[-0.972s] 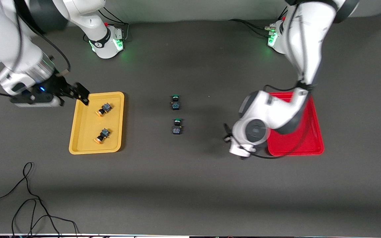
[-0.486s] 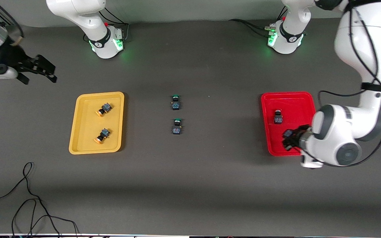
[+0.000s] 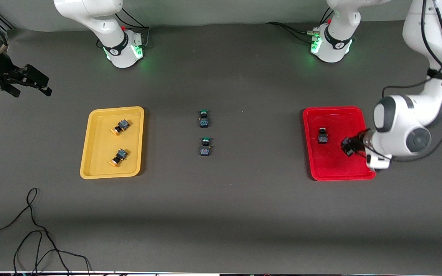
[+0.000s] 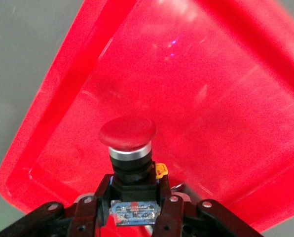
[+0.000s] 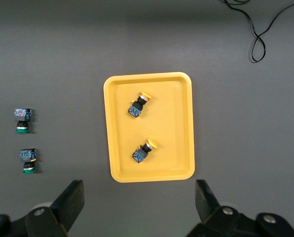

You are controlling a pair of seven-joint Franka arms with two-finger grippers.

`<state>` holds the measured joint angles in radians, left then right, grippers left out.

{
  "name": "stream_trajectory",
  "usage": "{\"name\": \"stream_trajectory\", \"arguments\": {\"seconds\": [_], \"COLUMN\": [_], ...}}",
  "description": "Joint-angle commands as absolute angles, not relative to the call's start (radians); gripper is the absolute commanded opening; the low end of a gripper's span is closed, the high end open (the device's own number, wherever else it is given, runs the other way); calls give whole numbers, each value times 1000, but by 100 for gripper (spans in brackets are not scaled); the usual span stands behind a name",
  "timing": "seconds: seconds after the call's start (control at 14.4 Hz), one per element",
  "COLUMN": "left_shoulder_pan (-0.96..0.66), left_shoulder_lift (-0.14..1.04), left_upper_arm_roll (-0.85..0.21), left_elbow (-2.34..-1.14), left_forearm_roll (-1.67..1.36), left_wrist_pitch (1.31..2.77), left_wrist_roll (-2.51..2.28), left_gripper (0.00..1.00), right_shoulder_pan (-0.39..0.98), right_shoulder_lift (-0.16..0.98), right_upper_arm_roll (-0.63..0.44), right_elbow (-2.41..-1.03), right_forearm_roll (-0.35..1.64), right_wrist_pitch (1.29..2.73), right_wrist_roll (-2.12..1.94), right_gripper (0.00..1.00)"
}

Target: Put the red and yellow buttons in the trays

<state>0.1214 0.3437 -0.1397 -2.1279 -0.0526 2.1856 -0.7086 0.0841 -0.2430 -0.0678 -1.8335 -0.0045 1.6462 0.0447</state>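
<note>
My left gripper (image 3: 348, 147) is shut on a red button (image 4: 127, 134) and holds it over the red tray (image 3: 334, 115), which fills the left wrist view (image 4: 221, 98). A second red button (image 3: 323, 136) lies in that tray beside the gripper. Two yellow buttons (image 3: 119, 126) (image 3: 118, 157) lie in the yellow tray (image 3: 86, 153). My right gripper (image 3: 29, 83) is open and empty, up in the air past the yellow tray at the right arm's end of the table. The right wrist view shows the yellow tray (image 5: 149, 79), both yellow buttons (image 5: 138, 105) (image 5: 144, 150) and the open gripper (image 5: 139, 205).
Two green-capped buttons (image 3: 203, 119) (image 3: 205, 147) lie on the dark table between the trays, also in the right wrist view (image 5: 21, 120) (image 5: 27, 160). A black cable (image 3: 33, 230) lies near the front edge at the right arm's end.
My left gripper has swung over the red tray with the red button, from the open table beside the tray to its middle. My right gripper has drawn away from the yellow tray toward the table's end.
</note>
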Motion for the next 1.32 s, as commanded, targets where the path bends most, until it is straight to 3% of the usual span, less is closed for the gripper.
{"name": "stream_trajectory", "arguments": {"seconds": [0.0,0.07,0.42,0.62,0.97,1.11,1.25], "left_shoulder_pan": [161,161,149,85,11,9,-44], "left_shoulder_lift": [279,279,203,85,-109,-109,-66], "left_upper_arm_roll": [-146,-146,-155,-156,-153,-137,-42], "left_elbow": [-2240,-2235,-2102,-2020,-1965,-1889,-1797], "left_forearm_roll": [-61,-61,-46,7,11,14,50], "left_wrist_pitch": [2258,2244,1998,1824,1687,1677,1651], "left_wrist_roll": [-642,-629,-624,-627,-545,-369,-228], "left_gripper": [56,99,100,100,100,100,100], "right_shoulder_pan": [90,101,109,113,132,132,130], "right_shoulder_lift": [-247,-247,-219,-198,-198,-205,-206], "right_upper_arm_roll": [-67,-64,-58,-58,-58,-61,-69], "right_elbow": [-1835,-1836,-1838,-1832,-1810,-1804,-1786], "right_forearm_roll": [12,12,34,35,29,25,29], "right_wrist_pitch": [1640,1640,1680,1704,1692,1680,1642], "right_wrist_roll": [20,20,20,20,17,17,18], "right_gripper": [100,100,100,100,100,100,100]}}
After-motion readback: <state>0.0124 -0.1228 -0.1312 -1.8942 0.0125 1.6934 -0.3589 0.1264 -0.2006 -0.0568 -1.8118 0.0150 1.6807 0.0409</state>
